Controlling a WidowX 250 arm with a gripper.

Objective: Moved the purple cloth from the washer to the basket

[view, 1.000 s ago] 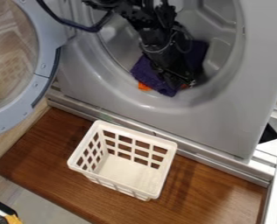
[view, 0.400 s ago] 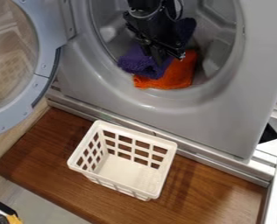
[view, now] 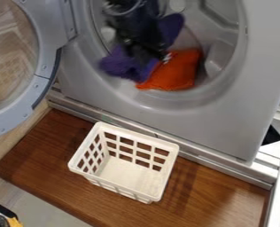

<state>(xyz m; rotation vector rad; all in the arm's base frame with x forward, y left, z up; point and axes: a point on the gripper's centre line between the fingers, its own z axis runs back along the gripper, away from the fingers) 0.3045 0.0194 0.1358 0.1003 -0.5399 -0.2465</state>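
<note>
In the washer's opening hangs my gripper (view: 147,55), over the purple cloth (view: 120,64) and blurred. It is shut on the purple cloth, which bulges out on both sides, low at the left and up at the right. The washer (view: 166,116) stands behind the wooden board, its opening facing the camera. Below it, the white basket (view: 171,170) sits upright on the board, with a bare floor visible inside.
An orange cloth (view: 176,73) lies in the drum, right of the purple one. The washer's round door (view: 44,66) stands open at the left. Brown wooden board (view: 219,195) surrounds the basket. A pale metal rail runs down the right edge.
The gripper and the purple cloth have moved up and to the left together. More of the orange cloth has come into sight. The basket has stayed in place.
</note>
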